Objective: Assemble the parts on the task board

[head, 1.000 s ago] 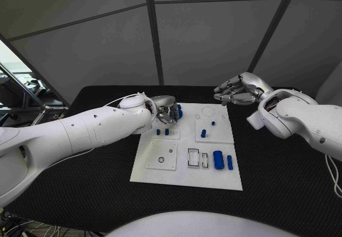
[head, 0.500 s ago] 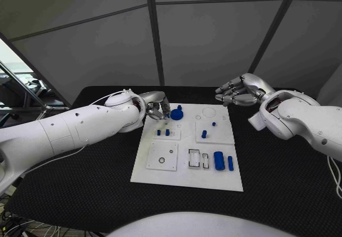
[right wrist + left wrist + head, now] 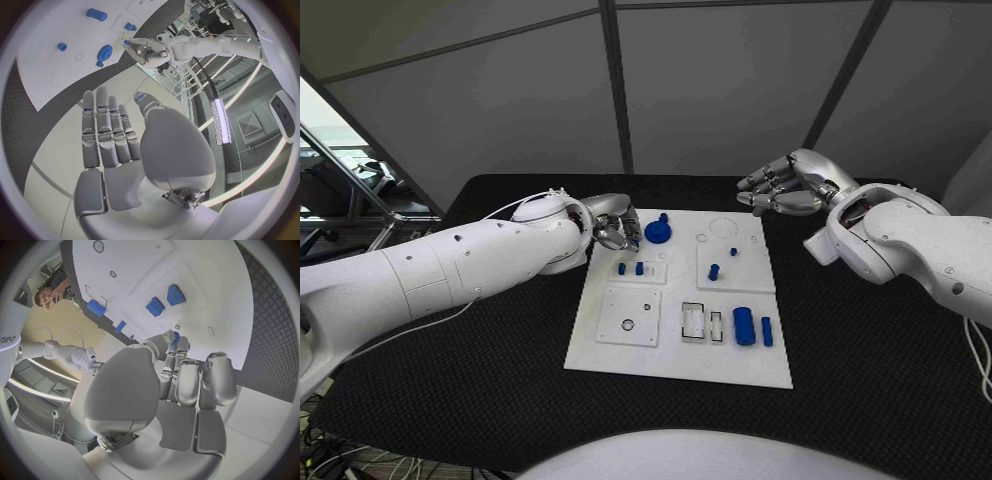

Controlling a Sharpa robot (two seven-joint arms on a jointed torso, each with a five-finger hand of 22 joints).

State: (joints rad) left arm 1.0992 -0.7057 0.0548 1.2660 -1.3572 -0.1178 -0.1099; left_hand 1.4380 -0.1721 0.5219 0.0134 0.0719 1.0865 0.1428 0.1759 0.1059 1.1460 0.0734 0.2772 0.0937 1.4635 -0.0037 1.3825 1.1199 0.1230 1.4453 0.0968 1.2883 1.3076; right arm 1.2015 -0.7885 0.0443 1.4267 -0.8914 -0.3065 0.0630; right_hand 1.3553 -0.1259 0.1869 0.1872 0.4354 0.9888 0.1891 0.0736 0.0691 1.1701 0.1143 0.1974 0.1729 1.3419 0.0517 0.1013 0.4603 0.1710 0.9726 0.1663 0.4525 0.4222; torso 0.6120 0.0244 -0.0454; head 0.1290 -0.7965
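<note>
On the black tabletop (image 3: 473, 350) lies the white task board (image 3: 678, 360), and the job looks only partly done. At the far end of the board a round blue gear (image 3: 658, 233) sits on the white plate, with a small blue bit just beside it. Two little blue pegs (image 3: 630, 268) stand near the left side, and one more blue peg (image 3: 713, 271) stands near the middle. Closer to the robot, a fat blue cylinder (image 3: 743, 326) and a thin blue bar (image 3: 766, 330) lie flat on the right side of the board, so they probably need to go into their places. Some slots and round holes near them look open. The left hand (image 3: 616, 230) is just beside the gear, with its fingers bent in, and a bit of blue shows near its fingertips, but nobody can tell if it holds anything. The right hand (image 3: 788, 184) hangs over the far right corner of the board, holding nothing, with its fingers loosely curled.
</note>
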